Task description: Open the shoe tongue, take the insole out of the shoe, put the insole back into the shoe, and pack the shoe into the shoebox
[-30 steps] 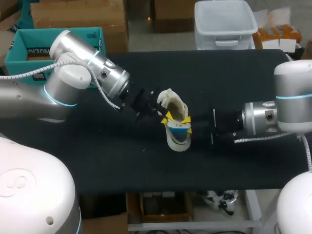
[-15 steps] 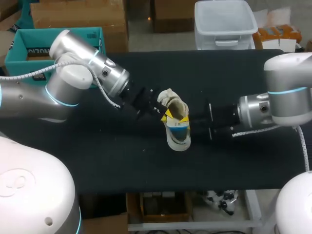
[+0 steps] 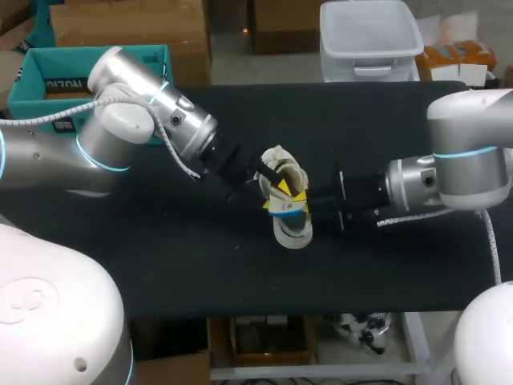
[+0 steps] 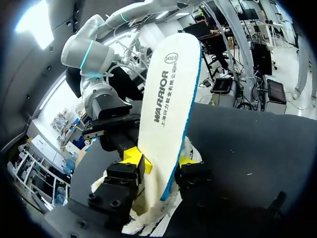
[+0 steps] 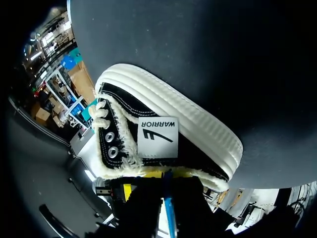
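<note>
- The left gripper (image 4: 158,159) was open around the insole (image 4: 168,99). One yellow-tipped finger (image 4: 133,157) stood on each side of it, and the gap was much wider than the insole is thick.
- The insole was white with a blue edge. It stood up on end between those fingers, and its lower end was down in the fuzzy cream lining of the shoe (image 4: 148,218).
- The shoe (image 3: 287,228) sat on the black table (image 3: 385,265) around the middle, right between the two grippers. In the right wrist view it showed as a black sneaker (image 5: 198,144) with a chunky white ribbed sole, metal eyelets and a white label patch on the side.
- The left arm (image 3: 136,120) came in from the far left corner, with its gripper (image 3: 275,195) at the shoe's opening.
- The right arm (image 3: 449,180) reached across low from the right side, and the right gripper (image 3: 314,202) was tucked up against the shoe.
- In its own wrist view the right gripper (image 5: 166,181) was mostly a dark blob against the fleecy collar, with the insole's blue edge (image 5: 169,208) running through it. Honestly couldn't tell whether it had hold of anything or not.
</note>
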`<control>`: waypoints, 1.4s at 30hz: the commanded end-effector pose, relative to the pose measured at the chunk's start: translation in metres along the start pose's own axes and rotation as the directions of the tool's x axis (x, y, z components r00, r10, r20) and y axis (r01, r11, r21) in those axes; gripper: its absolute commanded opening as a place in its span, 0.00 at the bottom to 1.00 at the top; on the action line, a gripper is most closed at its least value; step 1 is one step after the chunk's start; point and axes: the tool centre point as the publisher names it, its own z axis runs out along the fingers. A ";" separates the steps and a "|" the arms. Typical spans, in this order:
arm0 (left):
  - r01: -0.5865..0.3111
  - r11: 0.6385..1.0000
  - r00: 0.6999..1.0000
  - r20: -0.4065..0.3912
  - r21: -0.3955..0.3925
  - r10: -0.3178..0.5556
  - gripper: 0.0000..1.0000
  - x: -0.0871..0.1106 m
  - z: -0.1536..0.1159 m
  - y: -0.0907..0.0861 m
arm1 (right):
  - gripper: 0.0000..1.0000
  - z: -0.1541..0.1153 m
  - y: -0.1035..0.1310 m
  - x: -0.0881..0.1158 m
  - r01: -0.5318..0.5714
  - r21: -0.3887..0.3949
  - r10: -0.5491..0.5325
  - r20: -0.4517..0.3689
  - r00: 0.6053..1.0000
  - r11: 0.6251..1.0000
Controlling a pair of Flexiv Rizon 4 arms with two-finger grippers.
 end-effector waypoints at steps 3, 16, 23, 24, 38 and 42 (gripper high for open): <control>-0.050 0.999 0.999 0.021 -0.013 0.050 0.20 0.009 -0.005 -0.018 | 0.00 -0.001 -0.002 0.000 -0.005 -0.008 0.005 -0.003 1.000 1.000; -0.051 0.998 0.999 0.015 -0.028 0.051 0.00 0.008 -0.002 -0.016 | 0.98 -0.002 -0.014 0.000 -0.028 -0.005 0.028 0.011 1.000 1.000; -0.050 0.998 0.999 0.017 -0.031 0.051 0.00 0.007 -0.003 -0.017 | 0.82 -0.009 -0.043 -0.003 -0.059 -0.069 0.061 0.037 0.997 0.996; -0.050 0.998 0.999 0.018 -0.031 0.050 0.00 0.007 -0.003 -0.017 | 0.65 -0.009 -0.044 -0.003 -0.058 -0.072 0.061 0.037 0.997 0.996; -0.040 0.998 0.999 0.028 -0.039 0.042 0.00 0.004 0.000 -0.015 | 0.00 -0.011 -0.041 -0.016 -0.069 -0.078 0.070 0.020 0.997 0.995; -0.041 0.998 0.999 0.031 -0.053 0.043 0.00 0.002 0.003 -0.010 | 0.00 -0.008 -0.029 -0.014 -0.047 -0.090 0.050 0.032 0.998 0.995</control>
